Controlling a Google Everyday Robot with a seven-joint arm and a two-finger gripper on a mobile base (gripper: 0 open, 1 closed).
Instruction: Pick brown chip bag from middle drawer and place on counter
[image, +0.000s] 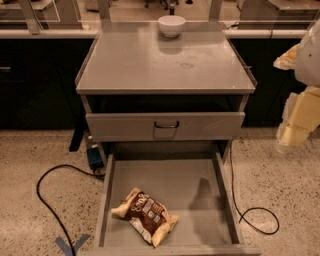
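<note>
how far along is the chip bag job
Done: the drawer is open. In hand: no grasp yet, the gripper hangs off to the right of the counter, apart from the chip bag lying in the drawer. Left: grasp it and set it on the counter.

In middle drawer (150, 180): brown chip bag (145, 216), toward the 7 o'clock corner. Drawer sits open below and in front of counter (165, 65). On counter, 12 o'clock edge: bowl (171, 25). The gripper (295, 135) at 3 o'clock, right of counter, well apart from bag.
</note>
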